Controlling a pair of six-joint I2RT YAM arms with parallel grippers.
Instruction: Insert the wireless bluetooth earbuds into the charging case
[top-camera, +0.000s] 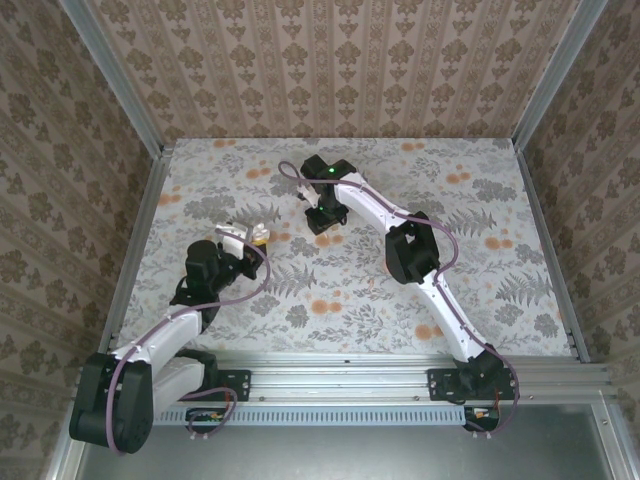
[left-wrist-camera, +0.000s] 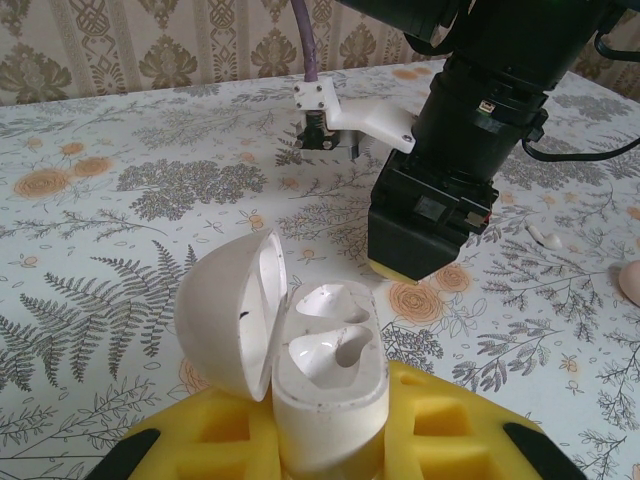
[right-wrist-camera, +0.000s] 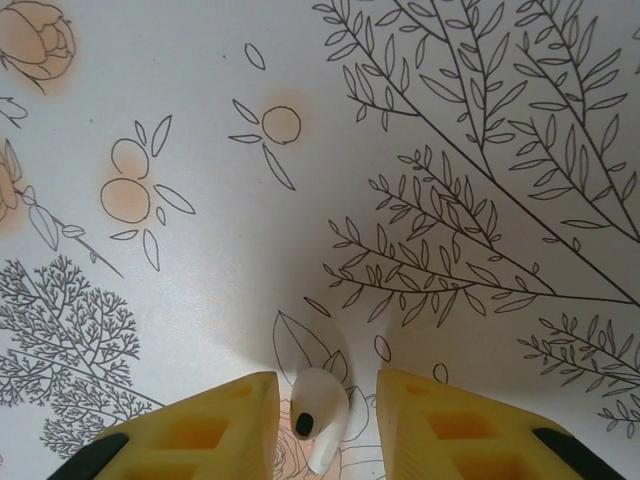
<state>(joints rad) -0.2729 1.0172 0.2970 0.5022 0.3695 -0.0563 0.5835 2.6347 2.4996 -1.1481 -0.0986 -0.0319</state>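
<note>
The charging case (left-wrist-camera: 325, 375) is white and stands upright between the yellow pads (left-wrist-camera: 450, 420) of my left gripper (left-wrist-camera: 330, 440), which is shut on it. Its lid (left-wrist-camera: 228, 315) hangs open to the left and both sockets are bare. In the top view the left gripper (top-camera: 250, 236) sits left of centre. My right gripper (right-wrist-camera: 328, 425) points down at the table, its yellow fingers (right-wrist-camera: 215, 430) on either side of one white earbud (right-wrist-camera: 320, 415) that lies on the cloth. A gap shows on the earbud's right side. A second earbud (left-wrist-camera: 545, 238) lies right of the right gripper (left-wrist-camera: 415, 268).
The table (top-camera: 500, 200) wears a white cloth printed with ferns and orange flowers. A pinkish round object (left-wrist-camera: 630, 283) sits at the right edge of the left wrist view. Patterned walls (top-camera: 340, 60) and metal rails close in the table.
</note>
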